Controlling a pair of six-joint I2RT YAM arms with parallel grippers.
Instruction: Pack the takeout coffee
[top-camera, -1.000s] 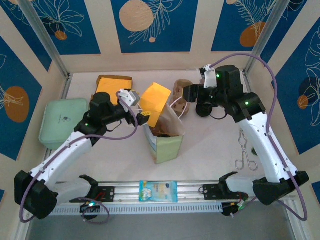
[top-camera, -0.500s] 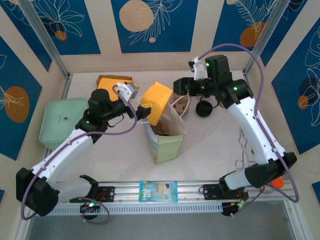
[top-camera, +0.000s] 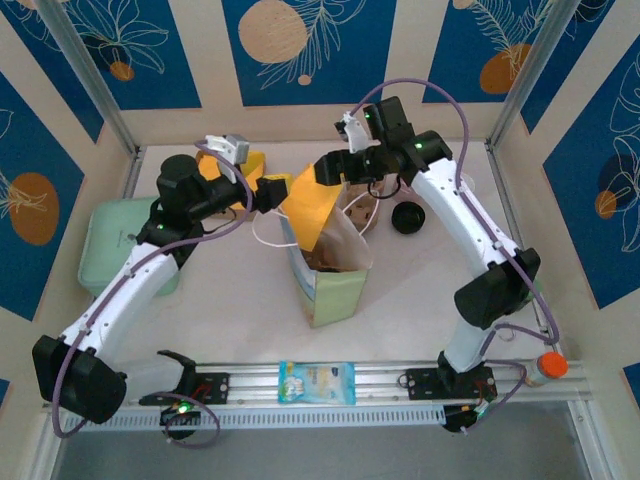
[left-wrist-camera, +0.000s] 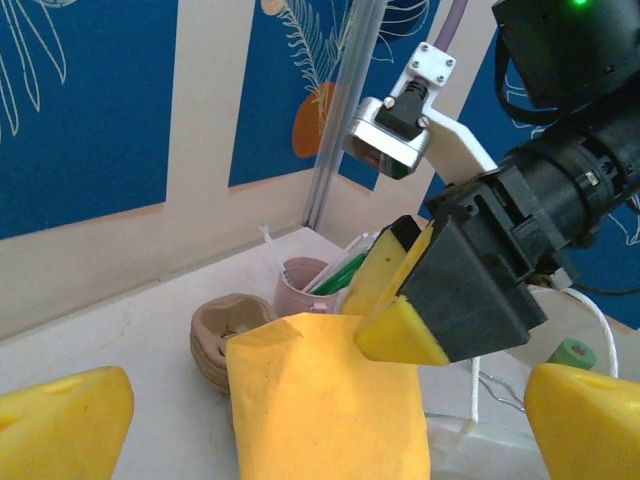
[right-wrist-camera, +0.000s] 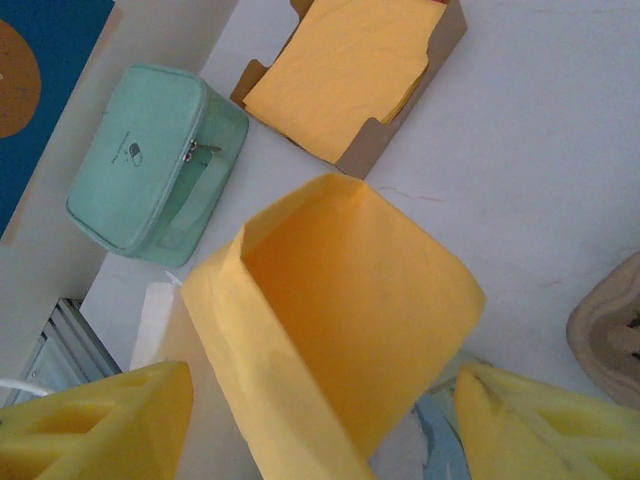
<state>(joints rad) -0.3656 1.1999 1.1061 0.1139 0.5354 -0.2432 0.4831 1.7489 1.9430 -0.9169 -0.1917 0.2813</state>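
Note:
The takeout coffee (top-camera: 407, 217) stands on the table right of the paper bag (top-camera: 333, 283); from above I see mostly its round black lid, and no gripper touches it. An orange-yellow paper pocket (top-camera: 312, 207) sticks up out of the bag's mouth. My right gripper (top-camera: 316, 182) hovers over the pocket's top, open, its yellow fingertips (right-wrist-camera: 548, 425) wide on either side of the pocket (right-wrist-camera: 340, 300) without pressing it. My left gripper (top-camera: 274, 192) is open just left of the pocket (left-wrist-camera: 320, 400), its fingertips (left-wrist-camera: 62, 418) far apart and empty.
A mint green case (top-camera: 112, 245) lies at the left and a box of yellow paper (top-camera: 245, 162) at the back. A pink cup of utensils (left-wrist-camera: 300, 282) and a brown pulp carrier (left-wrist-camera: 225, 335) stand behind the bag. A snack packet (top-camera: 316, 382) rests on the front rail.
The right arm swung left from beside the coffee to above the paper pocket. The left gripper drew back up and to the left of the bag.

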